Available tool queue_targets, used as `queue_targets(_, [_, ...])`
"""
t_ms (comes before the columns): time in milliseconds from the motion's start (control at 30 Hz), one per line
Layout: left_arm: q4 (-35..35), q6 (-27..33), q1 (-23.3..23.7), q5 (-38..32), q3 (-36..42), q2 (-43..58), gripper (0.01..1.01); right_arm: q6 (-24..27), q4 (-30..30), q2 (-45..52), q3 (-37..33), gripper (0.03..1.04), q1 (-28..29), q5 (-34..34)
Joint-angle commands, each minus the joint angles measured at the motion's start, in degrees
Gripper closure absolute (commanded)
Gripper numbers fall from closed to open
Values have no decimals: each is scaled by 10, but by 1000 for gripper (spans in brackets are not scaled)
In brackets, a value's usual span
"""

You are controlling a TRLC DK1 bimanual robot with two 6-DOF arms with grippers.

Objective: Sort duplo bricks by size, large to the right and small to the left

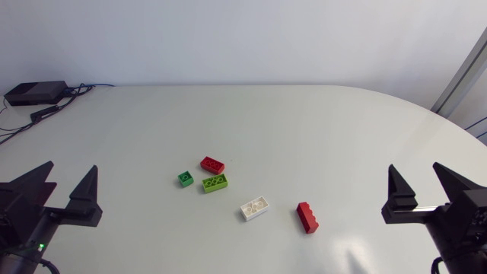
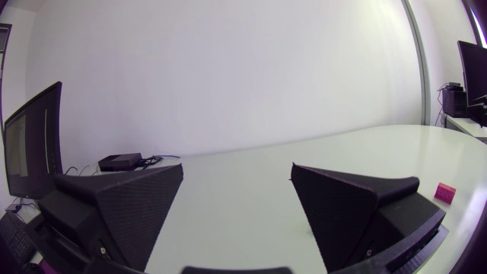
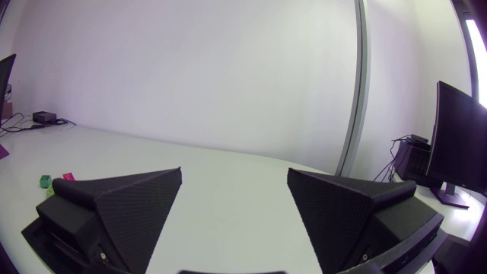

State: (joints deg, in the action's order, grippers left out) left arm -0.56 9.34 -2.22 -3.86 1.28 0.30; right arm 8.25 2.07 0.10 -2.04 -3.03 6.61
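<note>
Our left gripper (image 1: pixel 74 169) sits at the near left corner of the table (image 1: pixel 304 122), fingers spread wide with nothing between them. Its wrist view confirms the gap is bare tabletop. Way off at the far left corner there's a black box (image 1: pixel 34 93) with cables trailing from it.

All the duplo is bunched around the middle, well apart from that gripper and off to its right. First comes the small dark green brick (image 1: pixel 186 179), the tiniest of the lot. Just behind and to its right is the short red brick (image 1: pixel 212 164), and just beside the green one on the right is the lime brick (image 1: pixel 215 183), a bit longer. Those three huddle close; we can't tell whether any actually touch.

Further right and nearer to us lies the white brick (image 1: pixel 254 208), on its own and slightly angled. Next over is the long red brick (image 1: pixel 307 217), also by itself, pointing roughly towards the near edge.

Then our right gripper (image 1: pixel 415 169) sits at the near right corner, also splayed wide and holding nothing. The long red brick is the closest piece to it, off to its left but still well apart.
</note>
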Motion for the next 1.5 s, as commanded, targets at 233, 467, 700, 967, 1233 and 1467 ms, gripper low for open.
queue_targets(233, [0,-8,-1,0,-13,-11,41,5,-4,-5,23,66,-1,-5])
queue_targets(467, [1,-9,-10,0,-13,-11,41,8,-5,-4,23,66,0,-5])
queue_targets(700, [1,-13,-25,2,-13,-11,41,48,-4,-4,23,66,-13,-5])
queue_targets(967, [6,46,-27,3,-12,-7,80,44,-4,-5,23,66,-22,-5])
queue_targets(1233, [38,63,-2,3,22,64,85,-14,-73,60,-31,66,-15,18])
queue_targets(1467, [138,26,-27,3,152,138,57,-39,-181,136,-162,66,-72,20])
